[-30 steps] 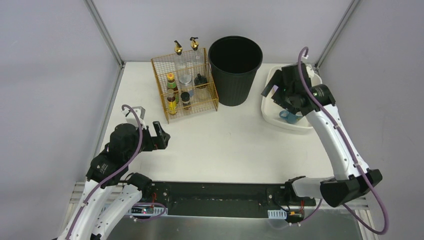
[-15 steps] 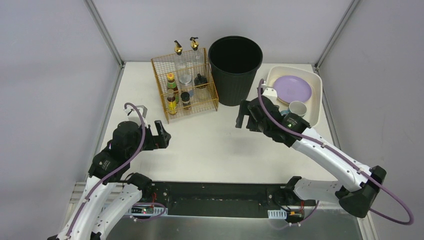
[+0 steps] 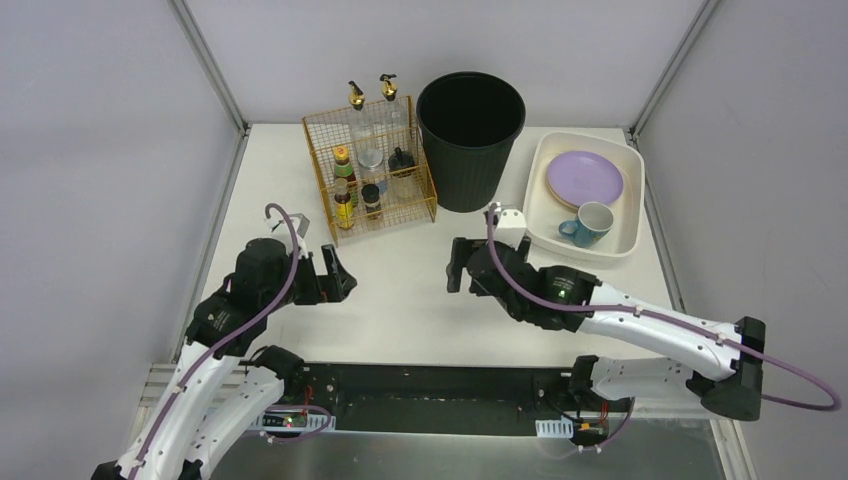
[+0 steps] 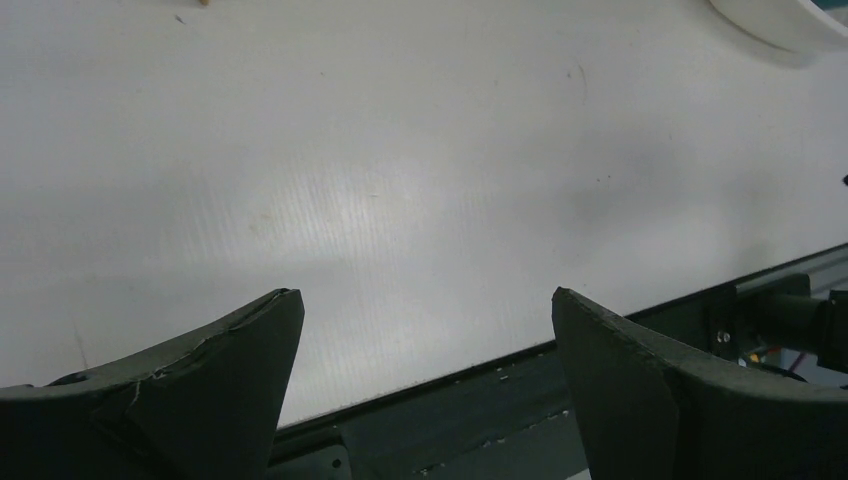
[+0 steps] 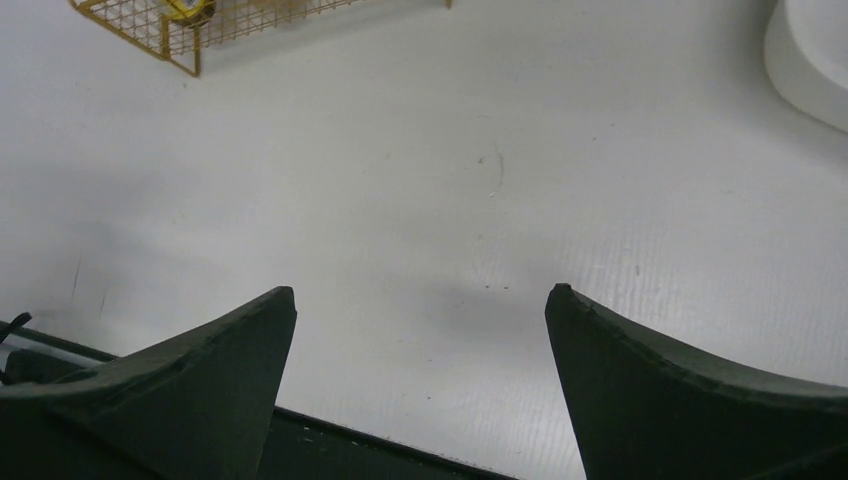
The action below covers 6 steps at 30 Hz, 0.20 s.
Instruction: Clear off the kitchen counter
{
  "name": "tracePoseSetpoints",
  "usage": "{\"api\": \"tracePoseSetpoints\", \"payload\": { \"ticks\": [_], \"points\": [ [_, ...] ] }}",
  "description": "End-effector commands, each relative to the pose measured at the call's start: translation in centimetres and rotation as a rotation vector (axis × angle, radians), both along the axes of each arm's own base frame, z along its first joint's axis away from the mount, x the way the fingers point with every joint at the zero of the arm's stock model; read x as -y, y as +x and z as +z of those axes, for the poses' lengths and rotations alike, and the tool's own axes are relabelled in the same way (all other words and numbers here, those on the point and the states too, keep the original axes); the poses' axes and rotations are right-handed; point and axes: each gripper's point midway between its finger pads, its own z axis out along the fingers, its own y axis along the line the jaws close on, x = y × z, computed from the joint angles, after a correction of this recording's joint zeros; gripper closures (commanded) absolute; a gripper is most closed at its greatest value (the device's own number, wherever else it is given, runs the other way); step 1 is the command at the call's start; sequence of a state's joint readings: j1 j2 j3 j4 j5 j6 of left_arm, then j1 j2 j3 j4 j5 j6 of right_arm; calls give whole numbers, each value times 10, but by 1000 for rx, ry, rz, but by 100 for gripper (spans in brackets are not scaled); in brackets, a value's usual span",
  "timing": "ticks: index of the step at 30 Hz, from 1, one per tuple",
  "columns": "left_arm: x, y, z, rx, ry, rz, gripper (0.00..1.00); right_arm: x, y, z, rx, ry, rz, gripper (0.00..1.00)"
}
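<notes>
The kitchen counter is a white tabletop with a black rail along its front edge. My left gripper is open and empty, well above the counter's left front. In the left wrist view only bare counter and the rail lie between its fingers. My right gripper is open and empty over the counter's middle. In the right wrist view bare counter lies between its fingers.
A gold wire basket of bottles stands at the back, its corner in the right wrist view. A black bin is beside it. A white tub at back right holds a purple plate and a blue mug.
My right gripper has left the tub and swung left and nearer, down over the counter's middle. The mug stays in the tub. My left gripper has shifted slightly right.
</notes>
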<state>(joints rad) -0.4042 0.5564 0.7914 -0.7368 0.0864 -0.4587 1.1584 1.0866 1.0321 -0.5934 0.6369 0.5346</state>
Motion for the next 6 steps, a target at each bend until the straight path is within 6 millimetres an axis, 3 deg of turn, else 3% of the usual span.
{"api": "tracePoseSetpoints", "payload": {
  "ticks": [1, 6],
  "points": [
    [25, -9, 7, -16, -118, -99, 0, -25, -8, 4, 46, 45, 9, 1],
    [32, -13, 0, -35, -124, -138, 0, -41, -15, -8, 40, -38, 20, 1]
  ]
}}
